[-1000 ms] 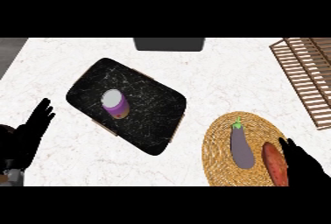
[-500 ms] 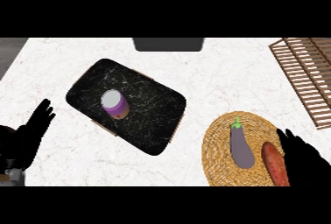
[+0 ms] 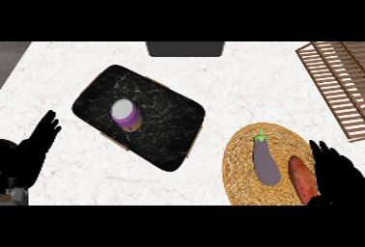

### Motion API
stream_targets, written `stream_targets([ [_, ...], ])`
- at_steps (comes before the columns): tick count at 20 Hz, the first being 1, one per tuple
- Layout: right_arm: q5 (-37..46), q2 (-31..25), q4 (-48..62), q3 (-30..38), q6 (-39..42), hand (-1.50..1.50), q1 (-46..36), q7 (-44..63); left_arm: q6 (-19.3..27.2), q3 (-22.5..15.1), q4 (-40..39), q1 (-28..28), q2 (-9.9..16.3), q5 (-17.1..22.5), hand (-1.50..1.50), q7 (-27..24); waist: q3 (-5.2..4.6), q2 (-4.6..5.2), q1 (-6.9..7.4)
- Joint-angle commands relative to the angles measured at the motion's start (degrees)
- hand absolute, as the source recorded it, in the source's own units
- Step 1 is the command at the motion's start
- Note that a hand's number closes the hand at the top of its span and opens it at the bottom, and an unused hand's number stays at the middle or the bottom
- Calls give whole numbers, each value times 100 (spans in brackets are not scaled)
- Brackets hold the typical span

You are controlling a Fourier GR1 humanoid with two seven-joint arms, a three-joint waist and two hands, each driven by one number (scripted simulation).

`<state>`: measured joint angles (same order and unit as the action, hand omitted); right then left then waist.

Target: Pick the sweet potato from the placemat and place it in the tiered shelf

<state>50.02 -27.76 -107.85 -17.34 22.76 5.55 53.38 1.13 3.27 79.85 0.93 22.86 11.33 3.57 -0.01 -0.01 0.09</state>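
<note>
Resting at lower L edge of head view: left hand (image 3: 35, 149), fingers straight and pointing up, holding nothing, on bare counter (image 3: 249, 82) just L of the black tray.

Right hand (image 3: 339, 176) at lower R corner, fingers spread and straight, open, not curled round anything. Its fingers lie over the R rim of the placemat (image 3: 239, 169), just beside the sweet potato (image 3: 301, 178); contact w/ the potato cannot be told.

Sweet potato: reddish-orange, lying lengthwise on the woven round placemat, R half of mat, near end partly hidden by the right hand. Not lifted.

Eggplant (image 3: 265, 161): purple, green stem pointing away from robot, also on placemat, immediately L of sweet potato; the two look close, not touching.

Mid-field, L of centre: black marble-pattern tray (image 3: 164, 130), rounded corners, set diagonally. On it a purple cup-like obj (image 3: 125, 115) w/ pale top, upright, toward tray's L part.

Far R: tiered shelf (image 3: 339, 82), wooden slats, partly cut by R edge, well apart from placemat.

Far centre: dark grey box-shaped obj (image 3: 185, 48) at counter's back edge.
</note>
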Motion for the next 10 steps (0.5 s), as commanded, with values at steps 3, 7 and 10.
stream_targets([
  [3,328,128,685,260,-369,-150,127,-662,81,43,153,-255,-165,-271,0,364,3,-1,-20],
  [7,251,308,378,495,285,-150,-279,-392,-108,251,-676,-589,-326,-352,0,-144,-2,5,-33],
  [10,403,299,1289,770,-227,-150,-298,-1057,-137,301,261,-32,-260,-361,0,330,3,0,5],
])
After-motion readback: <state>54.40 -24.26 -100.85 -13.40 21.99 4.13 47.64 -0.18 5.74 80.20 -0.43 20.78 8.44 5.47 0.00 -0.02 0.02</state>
